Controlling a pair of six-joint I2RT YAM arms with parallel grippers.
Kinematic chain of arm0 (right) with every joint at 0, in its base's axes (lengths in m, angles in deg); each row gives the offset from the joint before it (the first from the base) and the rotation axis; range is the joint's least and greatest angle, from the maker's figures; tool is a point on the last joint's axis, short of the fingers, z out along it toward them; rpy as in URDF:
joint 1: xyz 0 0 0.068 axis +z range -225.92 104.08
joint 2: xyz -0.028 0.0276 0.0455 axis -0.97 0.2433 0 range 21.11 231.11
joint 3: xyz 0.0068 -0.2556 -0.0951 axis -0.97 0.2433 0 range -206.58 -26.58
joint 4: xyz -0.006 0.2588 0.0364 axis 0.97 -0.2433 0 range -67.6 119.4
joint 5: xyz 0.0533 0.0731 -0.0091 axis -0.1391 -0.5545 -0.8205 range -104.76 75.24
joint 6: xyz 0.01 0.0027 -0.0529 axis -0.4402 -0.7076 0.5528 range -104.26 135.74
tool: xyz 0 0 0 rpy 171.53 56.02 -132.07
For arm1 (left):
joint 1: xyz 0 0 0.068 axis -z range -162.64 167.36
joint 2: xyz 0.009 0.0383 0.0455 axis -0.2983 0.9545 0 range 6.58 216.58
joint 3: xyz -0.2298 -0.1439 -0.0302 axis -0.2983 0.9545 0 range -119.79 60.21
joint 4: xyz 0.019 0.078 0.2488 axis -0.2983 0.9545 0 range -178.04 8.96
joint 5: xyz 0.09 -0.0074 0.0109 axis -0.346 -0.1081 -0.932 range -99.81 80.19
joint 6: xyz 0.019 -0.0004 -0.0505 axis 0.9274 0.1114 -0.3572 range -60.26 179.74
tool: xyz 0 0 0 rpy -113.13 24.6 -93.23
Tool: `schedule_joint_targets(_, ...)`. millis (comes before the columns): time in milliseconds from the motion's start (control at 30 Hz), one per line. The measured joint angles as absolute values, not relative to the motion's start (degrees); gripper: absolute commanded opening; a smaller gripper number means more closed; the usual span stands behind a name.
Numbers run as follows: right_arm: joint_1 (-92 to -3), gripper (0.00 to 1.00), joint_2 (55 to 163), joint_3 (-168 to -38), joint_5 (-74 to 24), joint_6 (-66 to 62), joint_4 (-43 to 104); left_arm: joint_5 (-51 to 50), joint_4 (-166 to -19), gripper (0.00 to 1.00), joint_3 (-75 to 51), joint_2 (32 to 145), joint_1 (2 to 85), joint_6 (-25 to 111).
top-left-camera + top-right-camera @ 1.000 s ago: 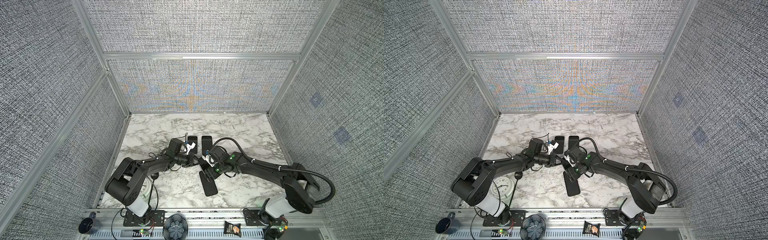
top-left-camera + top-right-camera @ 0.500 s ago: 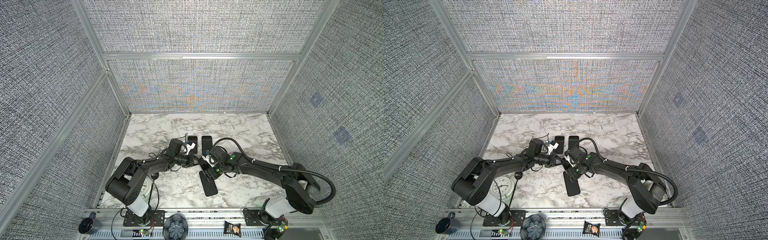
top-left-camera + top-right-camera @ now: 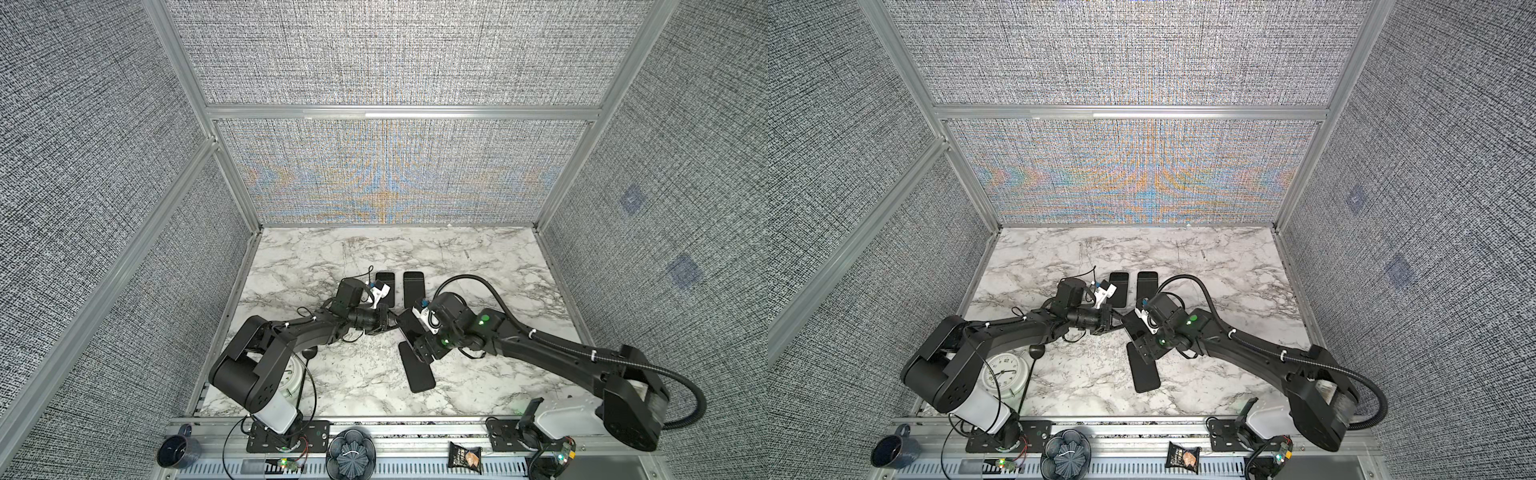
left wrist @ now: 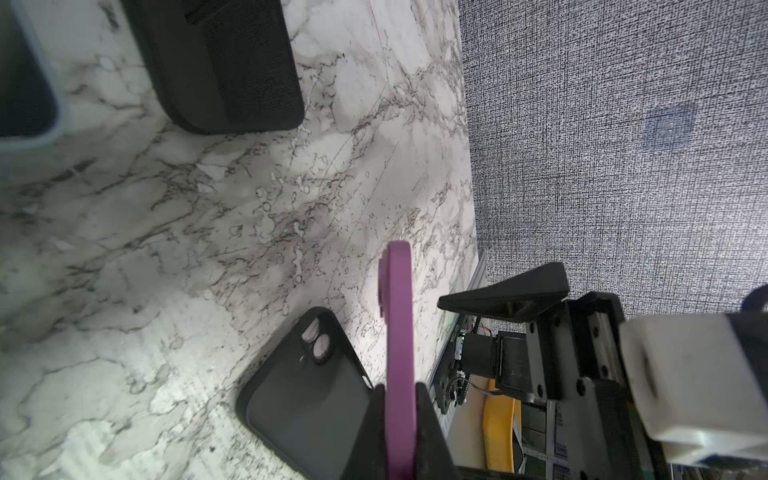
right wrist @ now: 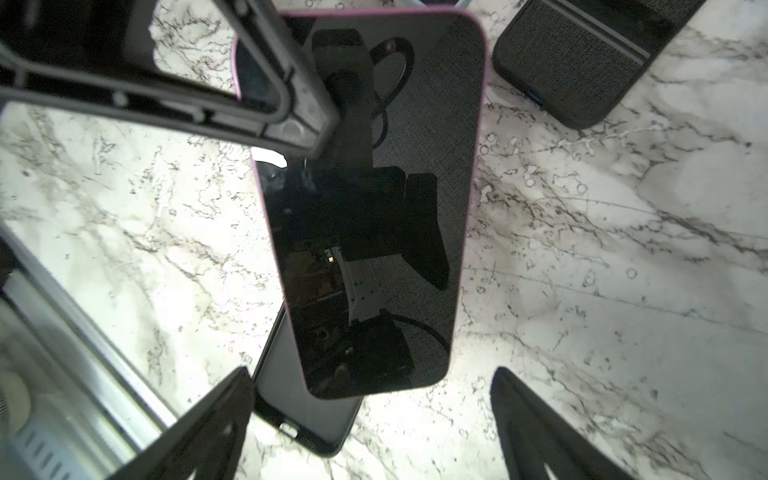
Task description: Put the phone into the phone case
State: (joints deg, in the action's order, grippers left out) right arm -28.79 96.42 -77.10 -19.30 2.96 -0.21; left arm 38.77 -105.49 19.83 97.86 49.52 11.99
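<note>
Marble table [image 3: 332,257]: partly above the phone case [image 4: 307,407], the phone [image 5: 365,208] is pinched edgewise by the left gripper [image 4: 399,386], seemingly for alignment; the right gripper [image 5: 372,374] is held wide, empty.

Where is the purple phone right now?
In both wrist views the purple phone is pinched by the left gripper near the middle of the table, raised just over the empty black case.

We note the phone [image 5: 365,208] has a glossy, mirror-like black glass face and a matt purple edge; the phone case [image 4: 307,399] looks like smooth, matt black soft plastic. The tabletop [image 4: 166,208] reads to us as smooth marble-patterned sheet with a faint sheen, walls [image 4: 623,124] as coarse woven cloth, frame rails [image 3: 399,112] as brushed pale metal.
</note>
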Motion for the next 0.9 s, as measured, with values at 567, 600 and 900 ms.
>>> schedule_joint_targets(567, -47.74, 0.89, 73.23, -51.42, -41.18, -30.04, 28.36, 39.62, -131.18, 0.00, 22.63, 101.34, 47.20, -7.39)
schedule_joint_targets(600, -48.61, 0.89, 72.88, -50.74, -42.25, -31.86, 30.63, 39.65, -133.86, 0.00, 22.91, 102.08, 47.22, -9.05)
schedule_joint_targets(900, -52.63, 0.82, 76.51, -44.07, -46.07, -46.72, 50.96, 38.14, -150.69, 0.00, 23.90, 106.08, 47.99, -19.13)
